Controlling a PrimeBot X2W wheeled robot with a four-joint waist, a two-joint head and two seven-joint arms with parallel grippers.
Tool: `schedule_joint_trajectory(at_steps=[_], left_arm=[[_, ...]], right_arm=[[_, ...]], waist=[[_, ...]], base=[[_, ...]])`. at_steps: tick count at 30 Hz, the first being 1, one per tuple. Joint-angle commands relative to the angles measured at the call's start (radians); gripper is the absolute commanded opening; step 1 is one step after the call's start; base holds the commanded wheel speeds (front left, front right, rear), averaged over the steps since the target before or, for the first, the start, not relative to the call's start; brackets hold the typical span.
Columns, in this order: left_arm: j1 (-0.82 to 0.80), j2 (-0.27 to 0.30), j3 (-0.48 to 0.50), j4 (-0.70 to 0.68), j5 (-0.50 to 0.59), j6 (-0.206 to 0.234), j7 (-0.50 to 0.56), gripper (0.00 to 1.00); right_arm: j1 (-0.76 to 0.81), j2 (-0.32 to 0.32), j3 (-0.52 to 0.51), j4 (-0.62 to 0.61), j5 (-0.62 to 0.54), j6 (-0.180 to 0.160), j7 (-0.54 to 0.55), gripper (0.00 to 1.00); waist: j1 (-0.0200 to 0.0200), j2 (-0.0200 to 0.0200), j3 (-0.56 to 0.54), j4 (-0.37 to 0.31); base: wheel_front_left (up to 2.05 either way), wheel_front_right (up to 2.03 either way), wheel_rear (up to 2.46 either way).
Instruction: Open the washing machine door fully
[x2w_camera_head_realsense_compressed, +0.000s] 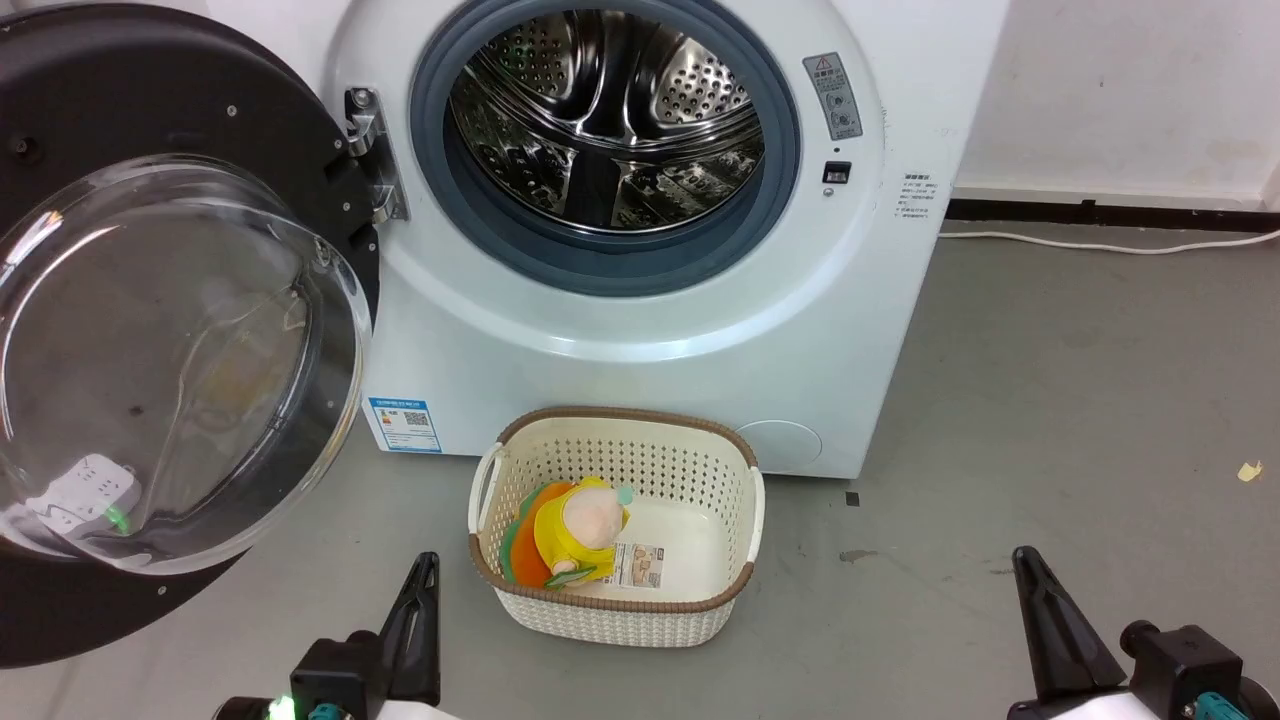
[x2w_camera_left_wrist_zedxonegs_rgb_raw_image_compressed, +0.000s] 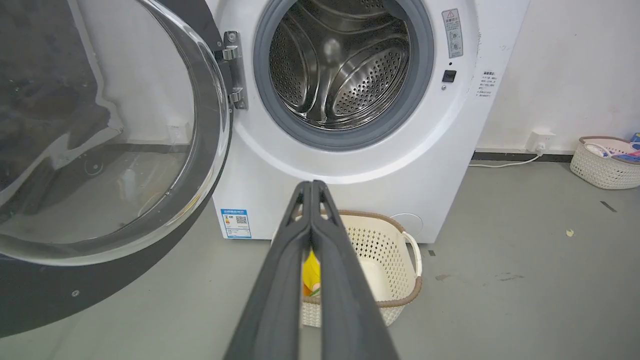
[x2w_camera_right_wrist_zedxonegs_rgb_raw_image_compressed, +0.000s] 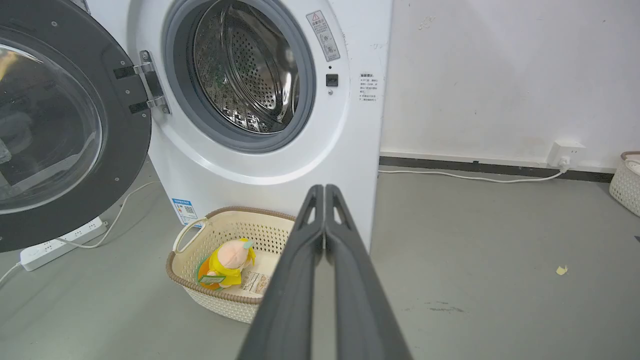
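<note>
Door (x2w_camera_head_realsense_compressed: 170, 350) stands wide off the washer (x2w_camera_head_realsense_compressed: 640, 350) — opening looks done; left gripper (x2w_camera_head_realsense_compressed: 428, 565), right gripper (x2w_camera_head_realsense_compressed: 1022, 560) pinched closed, empty — verify next

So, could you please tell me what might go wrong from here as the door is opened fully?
The washing machine door already stands wide on its hinge; pushing further may strain it. The left gripper, shut, could slip if it pushes on the bulging glass. The basket sits on the floor before the washing machine; rolling closer might knock it.
</note>
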Motion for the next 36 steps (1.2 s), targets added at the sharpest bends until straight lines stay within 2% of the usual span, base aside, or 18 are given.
schedule_joint_trajectory(at_steps=[1, 36], left_arm=[[-0.017, 0.002, 0.002, -0.008, 0.007, -0.003, 0.005, 0.00], [-0.038, -0.001, 0.034, -0.036, 0.035, -0.012, 0.074, 0.00]], right_arm=[[-0.015, 0.001, 0.001, -0.007, -0.005, 0.000, 0.005, 0.00], [-0.042, 0.003, 0.011, -0.032, -0.038, 0.001, 0.075, 0.00]], waist=[[-0.0001, 0.0000, 0.000, 0.000], [-0.0001, 0.0000, 0.014, -0.007]], base=[[0.00, 0.00, 0.00], [0.00, 0.00, 0.00]])
